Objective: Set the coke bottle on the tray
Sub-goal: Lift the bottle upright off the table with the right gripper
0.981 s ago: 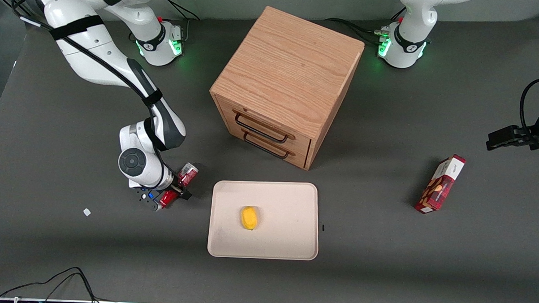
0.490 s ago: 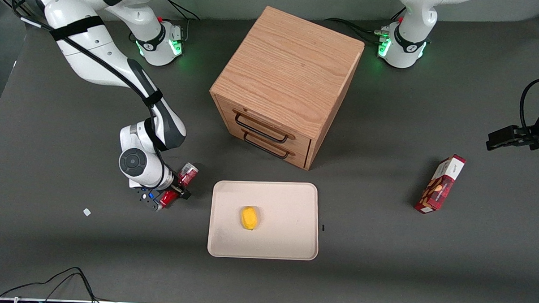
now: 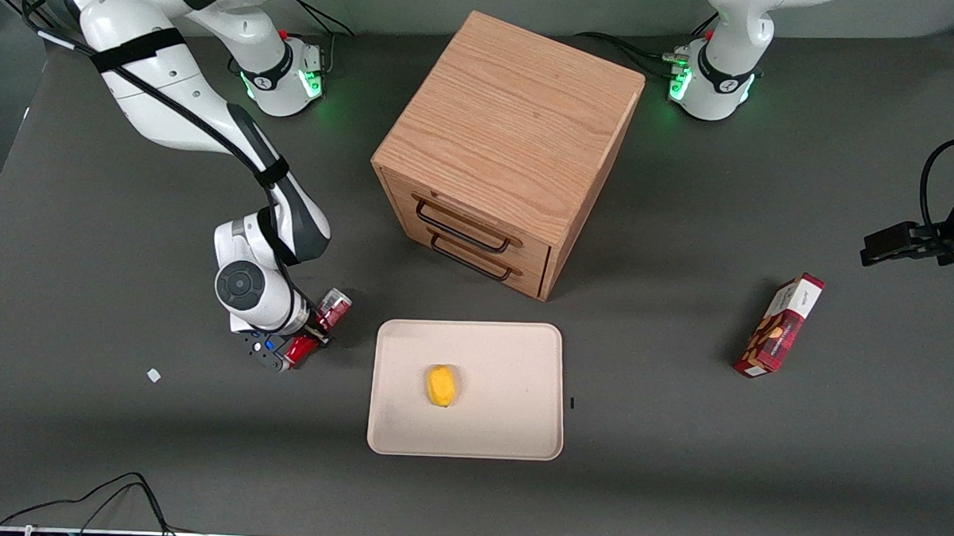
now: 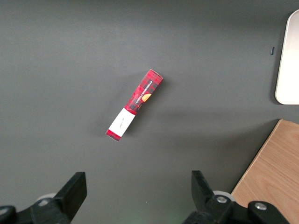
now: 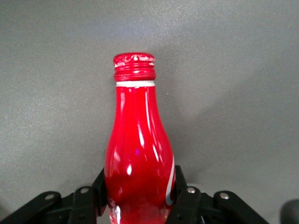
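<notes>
— While you look over the table, what sits around the tray [image 3: 519, 428]?

— You have an oak two-drawer cabinet [image 3: 507, 146] standing farther from the front camera than the tray, its handles facing it. A yellow lemon-like fruit [image 3: 440, 385] lies on the tray's middle. A red snack box [image 3: 780, 324] lies well apart, toward the parked arm's end of the table; a small white scrap [image 3: 153, 375] lies toward the working arm's end.

— And the coke bottle [image 5: 139, 154]?

— You'll find it just beside the tray's corner nearest the working arm, off the tray, nothing between them. The gripper [image 3: 308, 337] is clamped on its body, a black finger [image 5: 187, 198] pressing each side. It's glossy red with a ribbed red cap, a white ring under it and a sliver of white script.

— The surface?

— You're working on a dark grey matte mat; cables trail along the table's near edge.
</notes>
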You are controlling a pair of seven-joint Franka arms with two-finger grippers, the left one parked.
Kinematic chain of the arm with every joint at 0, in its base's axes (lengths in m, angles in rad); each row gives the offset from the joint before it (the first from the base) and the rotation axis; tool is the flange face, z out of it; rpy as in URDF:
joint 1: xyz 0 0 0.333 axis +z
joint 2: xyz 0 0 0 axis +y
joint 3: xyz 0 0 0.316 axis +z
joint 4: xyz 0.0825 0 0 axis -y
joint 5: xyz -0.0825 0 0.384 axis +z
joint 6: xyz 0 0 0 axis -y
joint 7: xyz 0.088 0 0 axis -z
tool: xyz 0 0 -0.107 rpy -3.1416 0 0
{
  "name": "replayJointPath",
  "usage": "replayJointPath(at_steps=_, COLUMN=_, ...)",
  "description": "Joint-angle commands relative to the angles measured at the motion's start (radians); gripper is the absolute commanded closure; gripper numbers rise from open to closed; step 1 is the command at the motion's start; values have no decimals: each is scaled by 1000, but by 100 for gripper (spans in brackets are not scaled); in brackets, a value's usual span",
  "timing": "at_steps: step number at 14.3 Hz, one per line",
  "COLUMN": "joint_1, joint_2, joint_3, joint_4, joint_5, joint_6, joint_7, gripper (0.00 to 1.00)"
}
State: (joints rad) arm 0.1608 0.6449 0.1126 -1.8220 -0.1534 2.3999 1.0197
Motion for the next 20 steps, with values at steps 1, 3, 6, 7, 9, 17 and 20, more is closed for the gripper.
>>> replayJointPath(at_steps=1, joint_1=9, joint_2=-21, joint_3=-4, joint_4=-22, joint_5=-31, joint_6=16, joint_7=37, gripper=100)
replayJointPath(at_steps=3, joint_1=8, joint_2=-59, joint_3=-2, joint_4=-20, joint_5=-31, joint_6=-2, joint_7=36, gripper=100)
replayJointPath(at_steps=6, joint_1=-35, joint_2=-178, joint_3=41, joint_4=-2, joint_5=-15, joint_6=-195, joint_7=-42, gripper=100)
replayJointPath(at_steps=7, joint_1=-84, joint_2=-217, joint_3=86, joint_4=12, joint_5=7, joint_6=-258, joint_7=-70, gripper=100)
replayJointPath(at_steps=9, joint_1=-209, joint_2=-292, joint_3=210, joint_4=42, joint_5=34, joint_6=-379, joint_7=-107, gripper=100)
replayJointPath(at_steps=17, joint_1=-468, joint_2=-312, joint_3=483, joint_4=443, joint_5=31, joint_6=-886, joint_7=-335, gripper=100)
replayJointPath(at_steps=20, joint_1=-468, joint_2=-297, joint_3=475, joint_4=516, joint_5=26, joint_6=-921, joint_7=-398, gripper=100)
